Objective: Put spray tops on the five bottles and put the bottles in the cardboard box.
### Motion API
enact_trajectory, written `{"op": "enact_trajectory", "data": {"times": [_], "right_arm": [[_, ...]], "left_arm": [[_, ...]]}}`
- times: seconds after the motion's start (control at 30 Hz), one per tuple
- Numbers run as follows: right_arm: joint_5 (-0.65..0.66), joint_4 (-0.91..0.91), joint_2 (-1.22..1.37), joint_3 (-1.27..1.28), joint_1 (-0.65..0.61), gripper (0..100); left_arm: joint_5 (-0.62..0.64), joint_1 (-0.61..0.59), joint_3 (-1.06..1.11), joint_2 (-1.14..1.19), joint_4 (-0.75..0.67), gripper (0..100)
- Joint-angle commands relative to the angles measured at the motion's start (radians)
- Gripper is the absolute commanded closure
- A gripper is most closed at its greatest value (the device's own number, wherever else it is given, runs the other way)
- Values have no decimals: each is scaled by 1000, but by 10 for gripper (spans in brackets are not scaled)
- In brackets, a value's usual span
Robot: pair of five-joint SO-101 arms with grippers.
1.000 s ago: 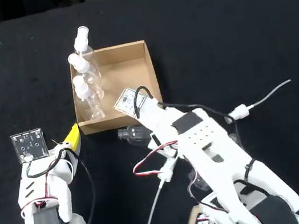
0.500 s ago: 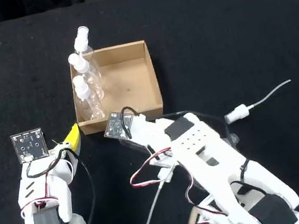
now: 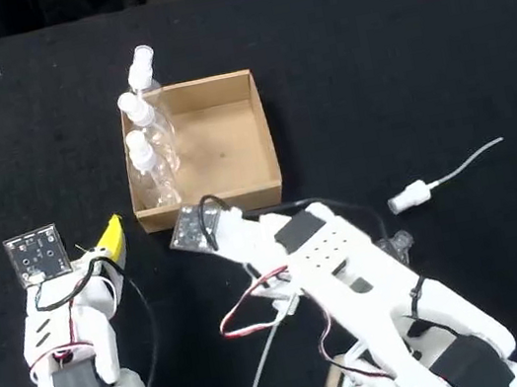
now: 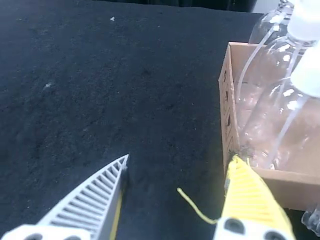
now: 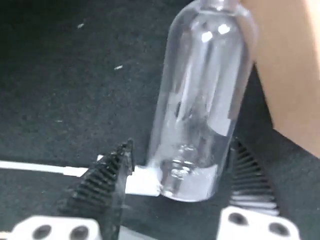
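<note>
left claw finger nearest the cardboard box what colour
Yellow; that finger shows best in the left wrist view.

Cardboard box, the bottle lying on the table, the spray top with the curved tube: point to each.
cardboard box [image 3: 221,150], high view, bare floor inside.
bottle [image 5: 205,100], right wrist view, clear body.
spray top [image 3: 411,196], high view, white head.

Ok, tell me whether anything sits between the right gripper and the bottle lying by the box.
Nothing visible does. The bottle lies between the open fingers of the right gripper, beside the cardboard box wall. A loose spray top lies by the bottle's near end, close to one finger.
</note>
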Motion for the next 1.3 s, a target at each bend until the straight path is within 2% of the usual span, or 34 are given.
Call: {"op": "enact_trajectory", "data": {"times": [0.0, 0.2, 0.33, 0.4, 0.57, 0.8, 0.97, 1.1, 1.27], "right_arm": [[-3, 6, 1, -12, -26, 747], [-12, -28, 1, 53, 2, 747], [-141, -160, 1, 107, 80, 748], [-161, -158, -7, 108, 127, 750], [-64, 17, -7, 21, 206, 830], [121, 327, -7, -203, 347, 828], [264, 506, -7, -406, 595, 828], [450, 605, -7, -513, 844, 826], [585, 535, 1, -526, 1178, 827]], "left_arm": [[-9, -12, 19, -11, 3, 722], [-9, -12, 19, -11, 3, 722], [-9, -12, 19, -11, 5, 722], [-9, -12, 19, -11, 5, 722], [-9, -12, 19, -11, 5, 722], [-9, -12, 19, -11, 5, 722], [-9, -12, 19, -11, 5, 722], [-9, -12, 19, -11, 5, 722], [-9, -12, 19, -11, 5, 722]]}}
